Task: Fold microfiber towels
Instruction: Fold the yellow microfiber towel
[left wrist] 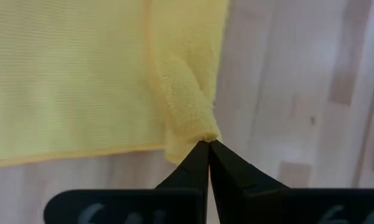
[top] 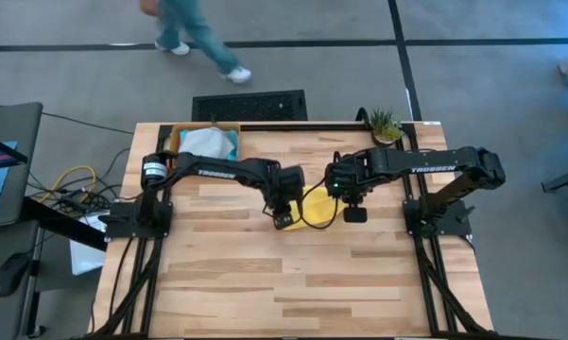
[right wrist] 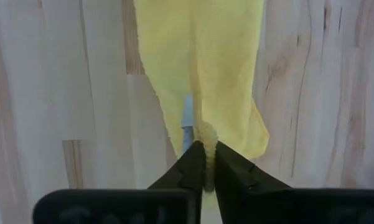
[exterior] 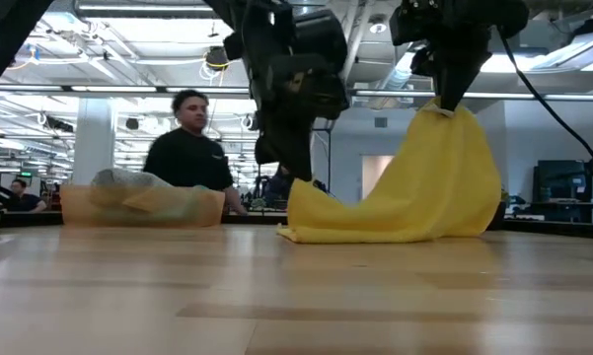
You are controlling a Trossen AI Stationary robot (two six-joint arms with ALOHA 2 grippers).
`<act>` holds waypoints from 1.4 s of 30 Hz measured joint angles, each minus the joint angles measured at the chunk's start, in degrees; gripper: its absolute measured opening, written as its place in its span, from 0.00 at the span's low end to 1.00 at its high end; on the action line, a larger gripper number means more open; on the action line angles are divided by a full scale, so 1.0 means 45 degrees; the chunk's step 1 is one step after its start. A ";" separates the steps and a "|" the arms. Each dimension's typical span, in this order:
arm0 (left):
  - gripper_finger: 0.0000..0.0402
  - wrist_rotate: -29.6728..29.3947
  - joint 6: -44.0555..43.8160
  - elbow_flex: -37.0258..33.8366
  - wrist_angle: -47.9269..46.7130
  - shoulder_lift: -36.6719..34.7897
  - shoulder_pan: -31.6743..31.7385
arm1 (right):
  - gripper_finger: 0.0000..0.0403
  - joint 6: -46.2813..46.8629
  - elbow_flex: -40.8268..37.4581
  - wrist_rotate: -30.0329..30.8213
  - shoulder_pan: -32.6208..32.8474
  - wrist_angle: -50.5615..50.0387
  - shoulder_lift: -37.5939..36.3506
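Observation:
A yellow microfiber towel sits at the table's middle, held by both grippers. My left gripper is shut on one end of it, low by the table. My right gripper is shut on the other end, raised higher. The towel drapes down from the right gripper, and its lower fold rests on the table. Pale grey and sky blue towels lie in the orange tray at the far left. The lime green towel does not show. My left gripper pinches a bunched corner of the yellow towel between its two fingers, coming from above. This end sits low, just over the table, and the cloth beside it lies slack on the wood. My right gripper pinches a gathered bit of the towel's top end between its two fingers, pointing down from above. The cloth hangs below the fingers in slack folds, and its lower part lies on the table.
A small potted plant stands at the far right edge. The tray also shows in the low view. A person walks on the floor behind the table. Bare wood lies toward the near edge.

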 joint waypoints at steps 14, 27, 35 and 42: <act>0.00 -0.0064 -0.0559 0.0036 -0.0174 -0.0001 -0.2099 | 0.36 0.0267 0.0000 -0.0106 0.0013 -0.1115 0.0001; 0.00 -0.0464 -0.0044 0.0036 -0.0150 -0.0010 -0.3013 | 0.40 -0.0566 0.0000 -0.2098 0.1862 -0.0005 0.0001; 0.00 -0.0540 0.0082 0.0036 -0.0155 -0.0010 -0.2744 | 0.37 -0.1553 -0.1032 -0.2127 0.2122 0.2536 0.0001; 0.00 -0.0472 0.0131 0.0036 -0.0174 -0.0015 -0.2739 | 0.34 -0.1355 -0.3356 -0.2239 0.0806 0.2997 0.0011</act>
